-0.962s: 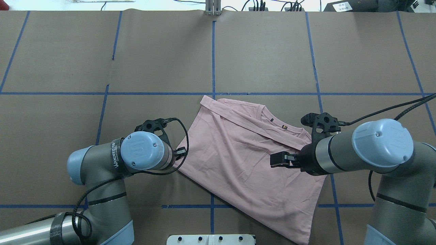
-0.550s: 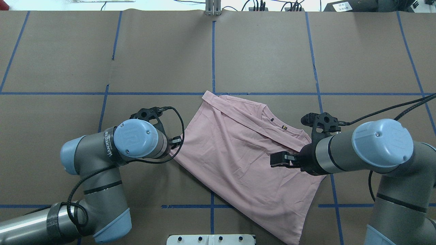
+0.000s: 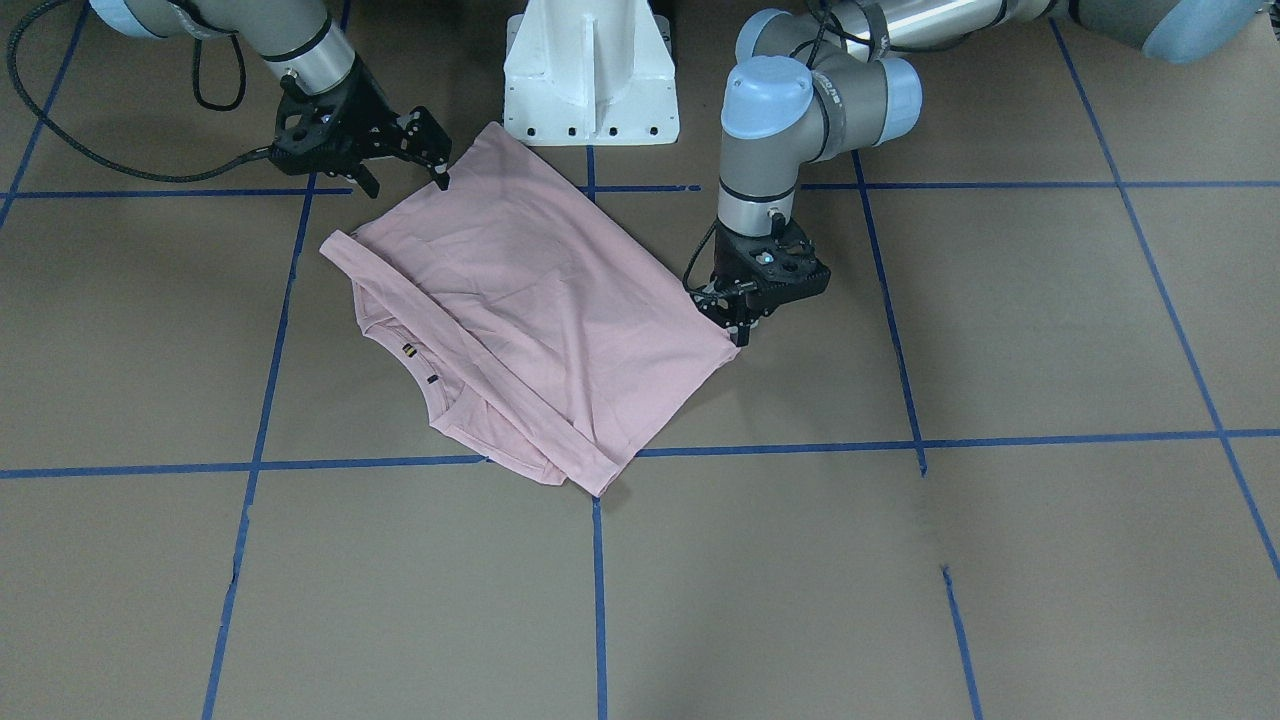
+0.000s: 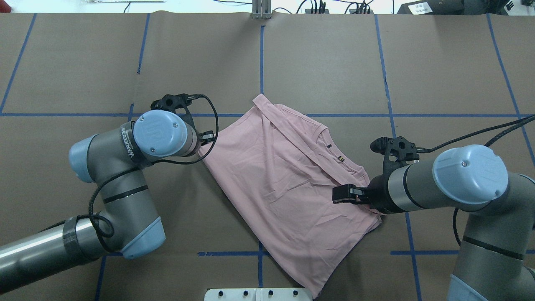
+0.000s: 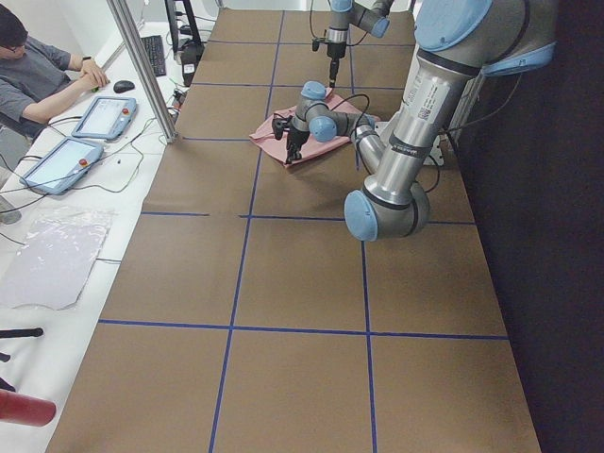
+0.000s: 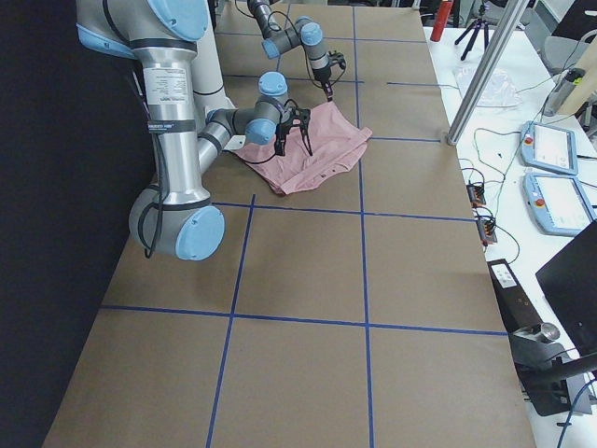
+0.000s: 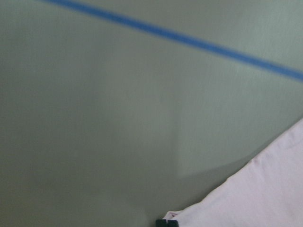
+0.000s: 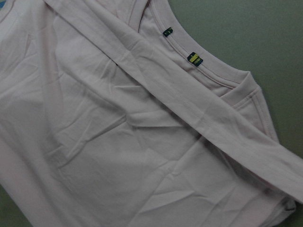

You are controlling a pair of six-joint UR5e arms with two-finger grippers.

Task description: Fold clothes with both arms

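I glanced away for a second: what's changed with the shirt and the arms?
The left gripper, shut on a corner of the T-shirt, moved forward, away from the robot, and to its left. This dragged the cloth so that it swung round on the table. The right gripper stayed put, open above the T-shirt.

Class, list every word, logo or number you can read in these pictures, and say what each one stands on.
"WANDEED": on the black strap around the left arm; print after it unreadable.
"UR": embossed on that arm's blue joint cap.
Neck labels on the T-shirt: too small to read.
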